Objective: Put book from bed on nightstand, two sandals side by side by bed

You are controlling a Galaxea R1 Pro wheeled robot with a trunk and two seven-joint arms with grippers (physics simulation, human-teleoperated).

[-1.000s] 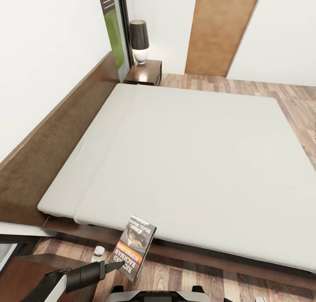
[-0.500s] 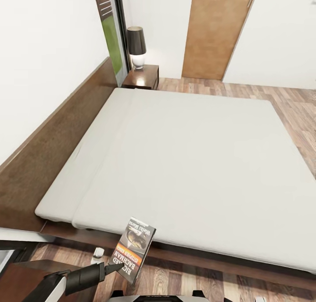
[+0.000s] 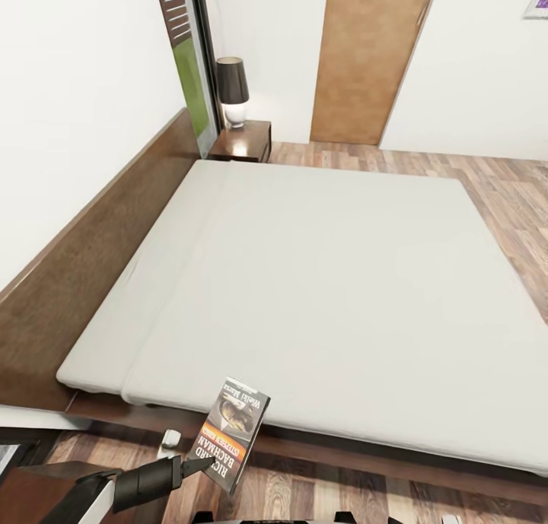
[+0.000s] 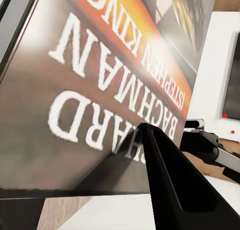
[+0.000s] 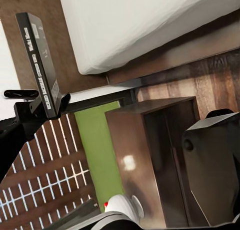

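I have the book (image 3: pixel 232 433) clamped in my left gripper (image 3: pixel 199 463), held by its lower corner at about 7 o'clock in my head view, lifted off the bed (image 3: pixel 320 281) and hanging over the wood-plank floor (image 3: pixel 304 493) just beside the bed's near edge. The cover faces up toward me, tilted, its lettering "RICHARD BACHMAN" upside down from where I look (the orange band runs across the middle). Close up, one dark finger (image 4: pixel 175 185) presses flat against the cover at the letters. From my right wrist camera I see the same book (image 5: pixel 42 64) edge-on, pinched between the two fingers.

The pale mattress lies bare, its dark headboard (image 3: pixel 91 258) running along the wall at 9 o'clock. A nightstand (image 3: pixel 243 140) stands at the far corner, about 11 o'clock, with a black-shaded lamp (image 3: pixel 232 90) on it, a window (image 3: pixel 186 60) just beside, and a wooden door (image 3: pixel 369 60) at 1 o'clock. A second dark cabinet corner (image 3: pixel 38 482) shows near my left arm. Whether my right gripper is clenched or released, I cannot tell.
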